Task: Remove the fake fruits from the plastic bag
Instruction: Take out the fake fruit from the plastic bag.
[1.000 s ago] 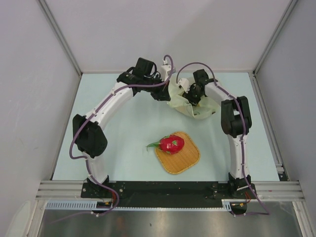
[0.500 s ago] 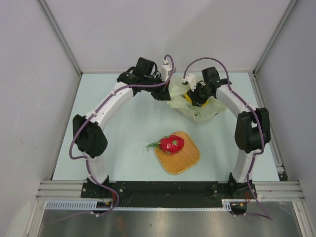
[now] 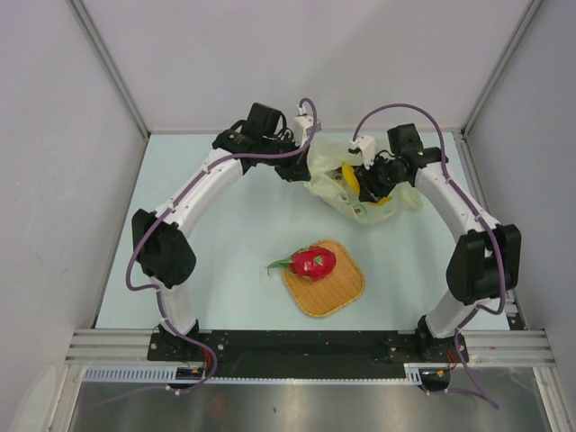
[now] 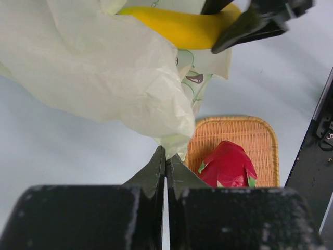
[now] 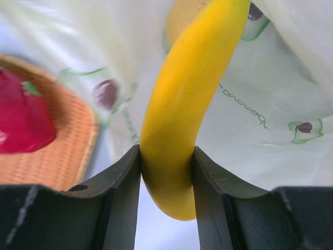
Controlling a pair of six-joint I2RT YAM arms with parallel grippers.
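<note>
The left gripper [image 3: 304, 167] sat at about 11 o'clock from the table [image 3: 225, 243] centre. In its wrist view its jaws were pressed together on a fold of the plastic bag [image 4: 104, 67], with almost no gap showing.

At 6 o'clock, near the arm bases, the red-pink dragon fruit [image 3: 313, 262] lay on the orange woven mat [image 3: 340, 292], already outside the bag.

The bag lay crumpled at about 1 o'clock from the mat, between the two grippers. It looked thin, limp and very light, so it would likely drag along unless pinned. A pinch on a gathered edge, like the one the left gripper had, suited it best.

The yellow banana [image 5: 192, 104] stood partly clear of the bag, with film beside and behind it. It looked rigid, smooth and light, and probably a little slippery. Its curved middle seemed the safest place to clamp, since the tapered ends would slide out.

At 1 o'clock the right gripper [image 5: 166, 156] was clenched around the banana's lower part, a finger pad on each side and the jaws only as far apart as the fruit's thickness. A pale round shape behind the banana may have been the lemon, though that could not be told.
</note>
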